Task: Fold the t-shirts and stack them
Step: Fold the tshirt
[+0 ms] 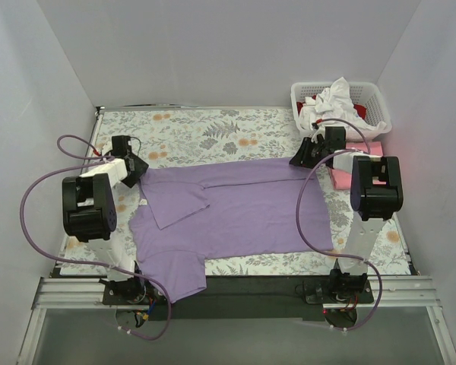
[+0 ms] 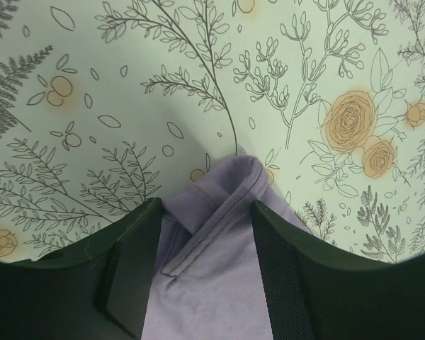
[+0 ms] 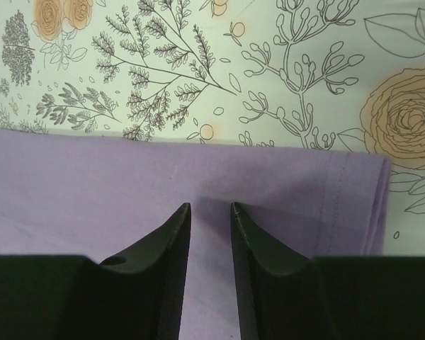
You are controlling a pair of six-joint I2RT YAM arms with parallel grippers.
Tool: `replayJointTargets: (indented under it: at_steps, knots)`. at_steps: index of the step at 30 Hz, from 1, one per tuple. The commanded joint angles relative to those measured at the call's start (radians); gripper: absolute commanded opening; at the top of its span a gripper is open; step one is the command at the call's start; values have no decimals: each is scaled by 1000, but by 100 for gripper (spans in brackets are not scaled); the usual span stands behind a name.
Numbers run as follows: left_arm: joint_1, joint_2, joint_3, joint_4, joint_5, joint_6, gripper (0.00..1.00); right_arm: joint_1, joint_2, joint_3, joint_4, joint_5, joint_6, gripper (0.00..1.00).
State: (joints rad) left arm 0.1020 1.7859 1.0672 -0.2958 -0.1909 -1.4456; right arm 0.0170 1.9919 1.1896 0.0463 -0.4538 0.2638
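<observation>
The lavender t-shirt (image 1: 235,209) lies spread on the floral cloth (image 1: 205,129) that covers the surface. The left gripper (image 2: 207,269) stands half wide, with a folded hem of the shirt bunched between its fingers. The right gripper (image 3: 210,234) is narrow, its tips pressing on the shirt's edge. Behind the right gripper stands a white basket (image 1: 372,103) with white and red shirts (image 1: 330,103), and beside it a pink shirt (image 1: 340,176).

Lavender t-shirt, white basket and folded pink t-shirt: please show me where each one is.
Lavender t-shirt (image 1: 243,209), top external view, on the middle of its body.
White basket (image 1: 374,95), top external view, on its right rim.
Folded pink t-shirt (image 1: 340,177), top external view, on its near left part.
</observation>
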Motion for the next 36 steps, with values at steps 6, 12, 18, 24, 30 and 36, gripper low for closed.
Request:
replayJointTargets:
  at_steps: [6,12,18,24,30,36]
  knots:
    - [1,27,24,24,9,10,41,-49,30,12,61,-19,40,35]
    - [8,70,37,-14,-90,-9,14,-83,54,-5,64,-8,78,35]
    - [8,139,112,-29,-68,-15,9,-109,102,10,64,13,103,35]
    - [-4,239,235,-31,11,-15,9,-120,140,85,61,23,107,35]
    - [-10,294,349,-29,53,-3,21,-120,142,169,59,-9,66,35]
    - [-10,227,398,-31,82,20,47,-114,10,117,59,-37,5,36]
